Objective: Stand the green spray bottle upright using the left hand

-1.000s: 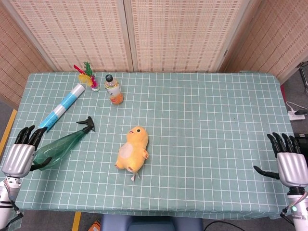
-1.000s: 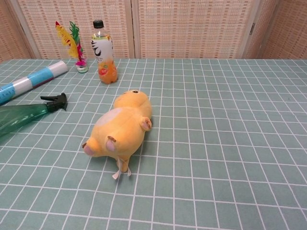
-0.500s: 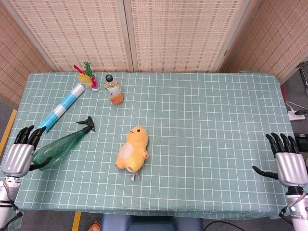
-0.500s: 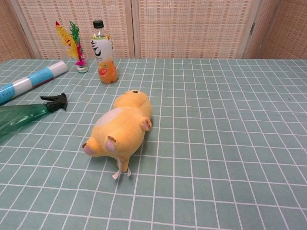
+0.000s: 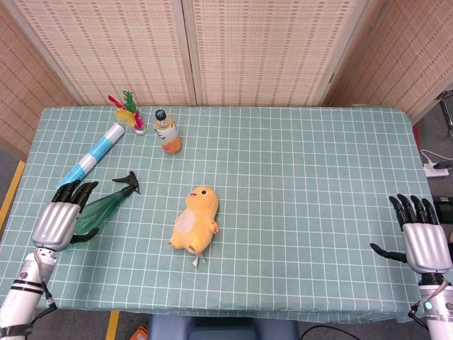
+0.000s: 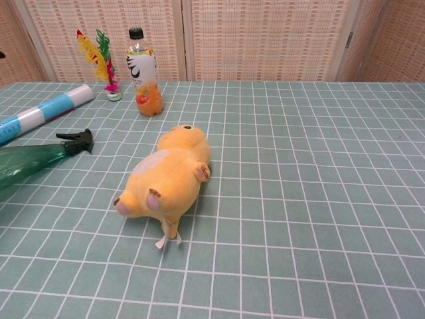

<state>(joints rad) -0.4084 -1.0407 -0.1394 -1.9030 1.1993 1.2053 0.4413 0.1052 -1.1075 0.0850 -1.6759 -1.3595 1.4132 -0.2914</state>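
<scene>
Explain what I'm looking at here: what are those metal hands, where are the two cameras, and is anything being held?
Two robot arms end in silver, black-fingered hands. The head view looks down from above; the chest view looks low across the table. The left hand is over the fat end of the green spray bottle, which lies on its side; whether it grips it, I cannot tell. The right hand is open at the table's edge, holding nothing. Also on the checked cloth: a yellow plush duck, an orange drink bottle standing, a blue and white roll, and a feathered shuttlecock.
</scene>
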